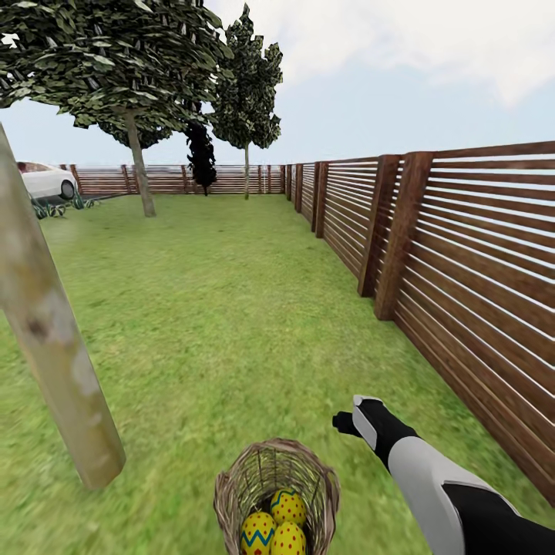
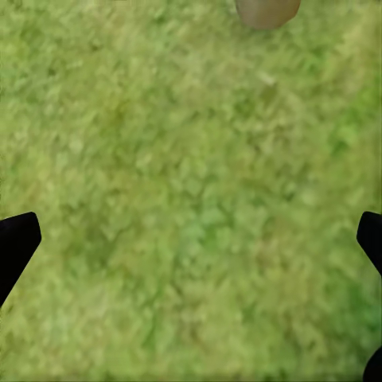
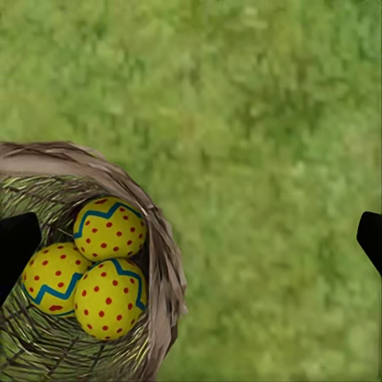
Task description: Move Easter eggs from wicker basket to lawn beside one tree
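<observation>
The wicker basket (image 1: pixel 229 486) stands on the lawn (image 1: pixel 231 308) just in front of me, and in it lie the three Easter eggs (image 1: pixel 287 506) (image 1: pixel 257 532) (image 1: pixel 289 541). In the right wrist view the eggs (image 3: pixel 109 229) (image 3: pixel 54 278) (image 3: pixel 110 297) rest together against the basket's rim (image 3: pixel 165 255). My right gripper (image 3: pixel 191 243) hangs open above the grass just beside the basket, to its right in the head view (image 1: pixel 345 422). The left gripper (image 2: pixel 191 239) is open over bare grass, with a tree's trunk base (image 2: pixel 268 11) nearby. That pale trunk (image 1: pixel 54 339) rises left of the basket.
A dark slatted fence (image 1: pixel 462 254) runs along the right side of the garden. Two more pale-trunked trees (image 1: pixel 140 173) (image 1: pixel 247 173) and an all-black tree (image 1: pixel 202 158) stand far back. A white car (image 1: pixel 46 181) is at the far left.
</observation>
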